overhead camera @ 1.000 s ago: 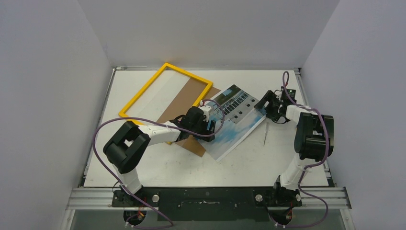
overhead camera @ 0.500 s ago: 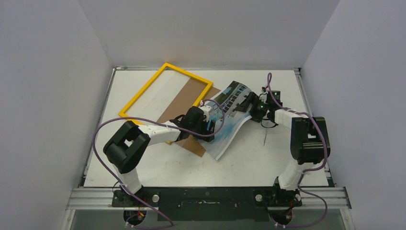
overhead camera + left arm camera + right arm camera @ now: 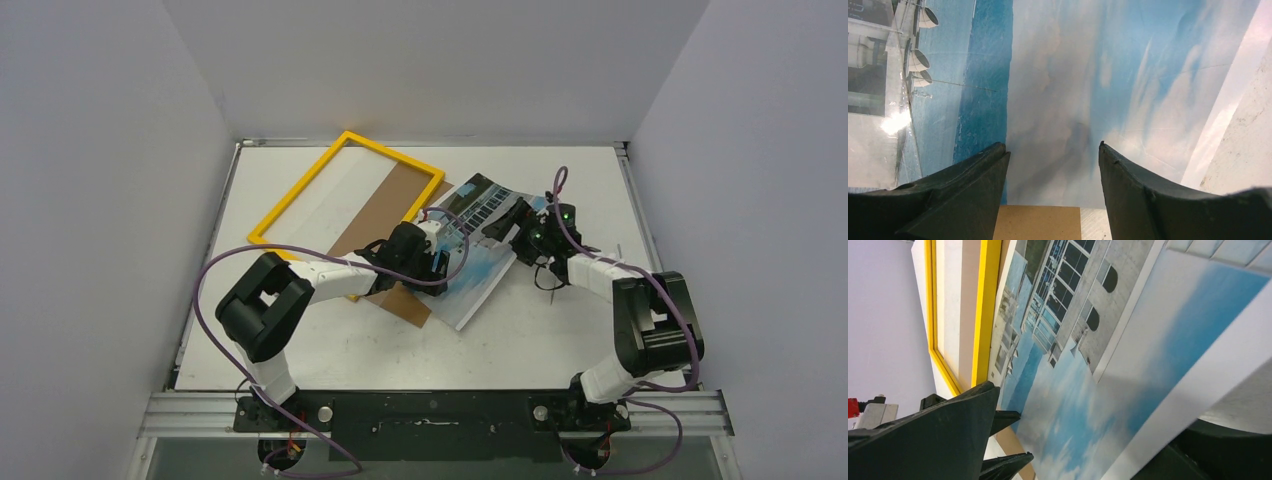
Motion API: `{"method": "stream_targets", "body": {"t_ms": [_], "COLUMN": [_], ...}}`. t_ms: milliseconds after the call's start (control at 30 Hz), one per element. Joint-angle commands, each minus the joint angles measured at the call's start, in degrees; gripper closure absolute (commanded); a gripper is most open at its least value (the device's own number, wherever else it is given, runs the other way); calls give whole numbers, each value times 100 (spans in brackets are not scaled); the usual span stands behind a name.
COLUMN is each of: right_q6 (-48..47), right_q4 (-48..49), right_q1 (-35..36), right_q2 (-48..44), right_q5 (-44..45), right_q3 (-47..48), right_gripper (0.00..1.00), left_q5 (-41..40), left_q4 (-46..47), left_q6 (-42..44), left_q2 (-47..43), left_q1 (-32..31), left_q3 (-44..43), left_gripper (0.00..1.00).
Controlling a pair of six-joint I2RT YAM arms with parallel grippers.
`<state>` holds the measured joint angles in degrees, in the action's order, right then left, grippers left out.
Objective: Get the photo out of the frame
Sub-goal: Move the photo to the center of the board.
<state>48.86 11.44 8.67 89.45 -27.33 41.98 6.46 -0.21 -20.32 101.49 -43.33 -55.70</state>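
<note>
The photo [image 3: 478,272] is thin, light and bends easily, so my right gripper [image 3: 508,226], spread wide around its edge, should pinch the white border gently, while my left gripper [image 3: 1052,149] is spread above it.

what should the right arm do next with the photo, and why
Probably close the right gripper on the raised edge of the photo. Its jaws stand wide apart with that edge between them, so nothing is held yet, and the photo lies partly on the brown backing beside the frame.

white table [image 3: 330,345], seemingly scuffed; pale walls [image 3: 100,150]
</note>
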Motion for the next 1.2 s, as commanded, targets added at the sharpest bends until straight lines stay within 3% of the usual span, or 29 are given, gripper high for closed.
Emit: {"method": "stream_targets", "body": {"t_ms": [0,400,467,567,667,767,967,1167], "right_q6": [210,411,424,323,13,-547,-2186,-2877], "right_q4": [730,442,228,-181,-1178,-2380,-4744,-6487], "right_q1": [264,1237,1357,1355,1307,1035,71,56], "right_q2": [-152,-241,-320,-534,-754,-840,-552,-293], "right_q5": [343,1117,1229,1356,1649,1597,487,1668], "right_q3": [-153,-481,-496,-438,-147,365,1538,2409], "right_gripper": [17,40,51,80,94,95,91,89], "left_q5": [-14,9,18,17,-121,-324,-556,-603], "left_q4": [-156,-58,208,363,534,753,1169,1147], "left_q6": [45,-20,-60,-125,-168,-182,-244,-304], "left_q2": [110,-33,-117,-324,-631,-1040,-1657,-1688], "left_q1": [52,130,157,197,219,229,232,237], "left_q3": [-154,-4,79,231,454,737,1194,1202], "left_gripper": [36,37,37,37,36,32,28,27]}}
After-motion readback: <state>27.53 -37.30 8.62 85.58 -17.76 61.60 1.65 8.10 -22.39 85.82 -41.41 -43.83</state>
